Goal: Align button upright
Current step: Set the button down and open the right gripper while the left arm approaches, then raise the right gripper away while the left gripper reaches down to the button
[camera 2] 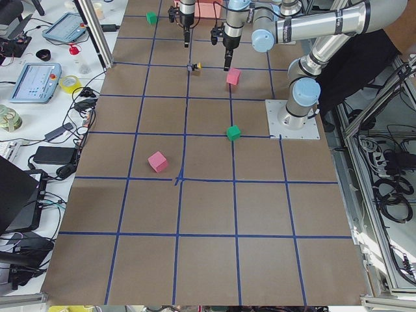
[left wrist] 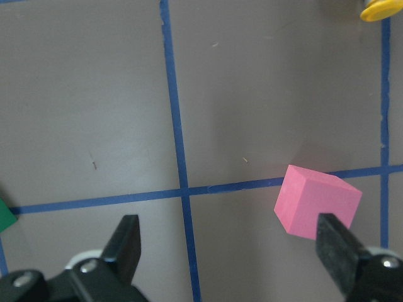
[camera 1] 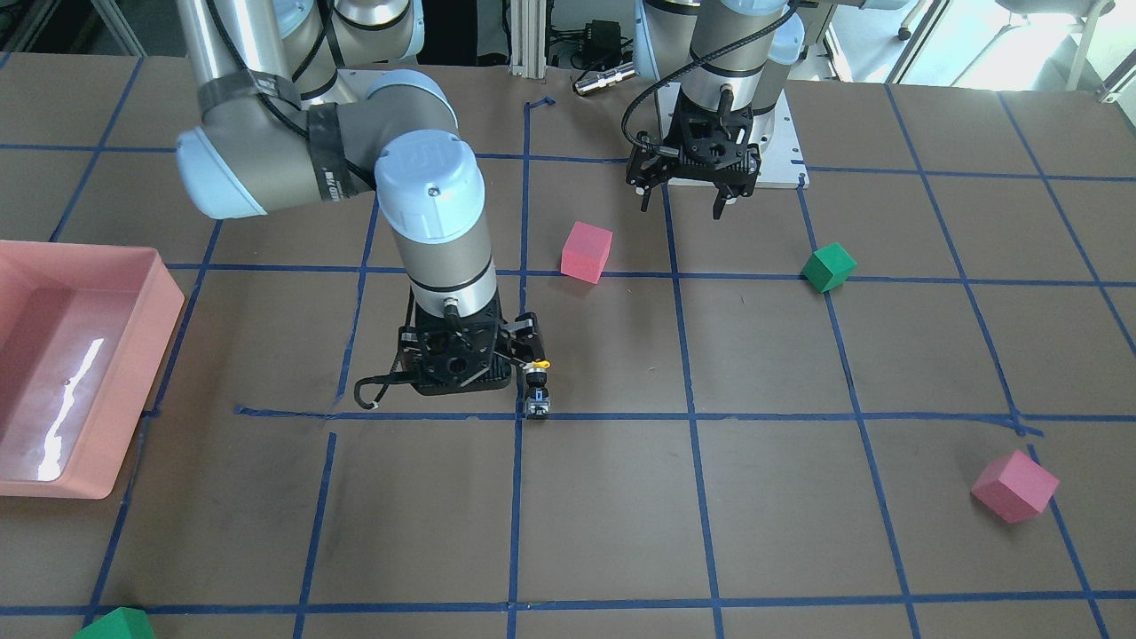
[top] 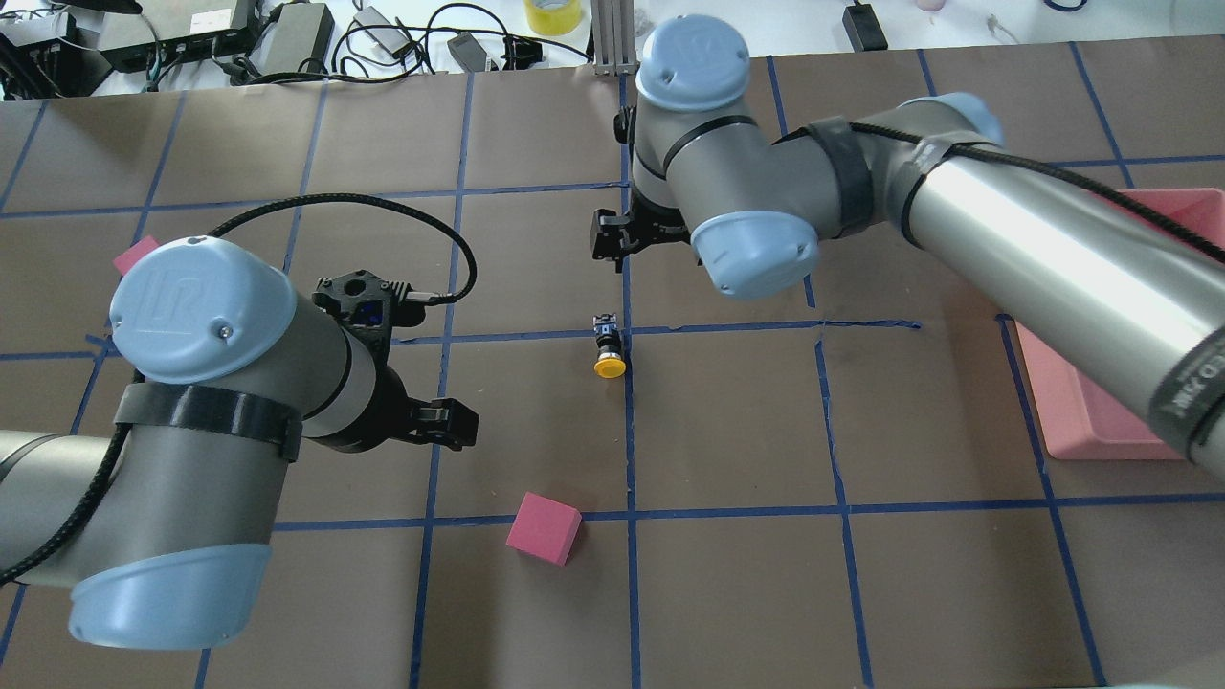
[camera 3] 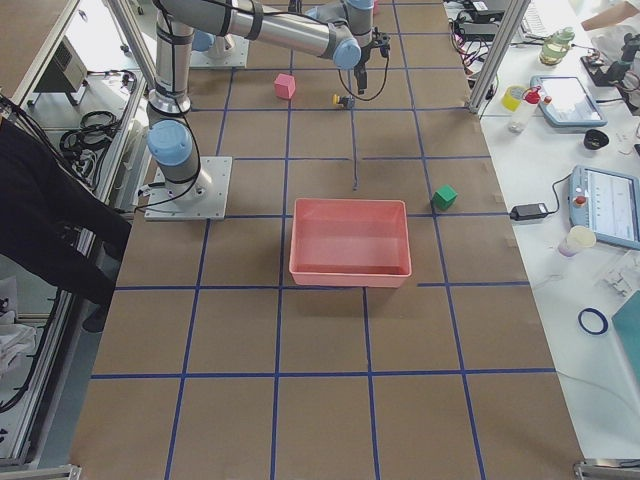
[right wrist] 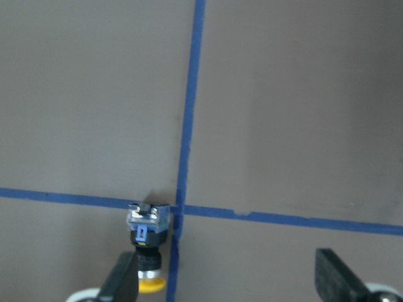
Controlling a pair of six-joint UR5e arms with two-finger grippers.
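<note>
The button point(top: 609, 349) lies on its side on the table beside a blue tape crossing, yellow cap toward the robot and bluish base away from it. It also shows in the front view point(camera 1: 537, 391) and the right wrist view point(right wrist: 148, 242). My right gripper point(right wrist: 230, 280) is open and empty and hovers above the table, with the button just inside its one finger point(right wrist: 123, 280). My left gripper point(left wrist: 230, 245) is open and empty, hovering nearer the robot point(camera 1: 685, 197). The yellow cap peeks into the top right corner of the left wrist view point(left wrist: 380, 9).
A pink foam cube point(top: 544, 527) sits near the left gripper, by its finger in the wrist view point(left wrist: 315, 204). A green cube point(camera 1: 828, 267) and another pink cube point(camera 1: 1014, 486) lie on the robot's left. A pink tray point(camera 1: 133, 373) stands on its right, with a green cube point(camera 1: 115, 625) beyond it.
</note>
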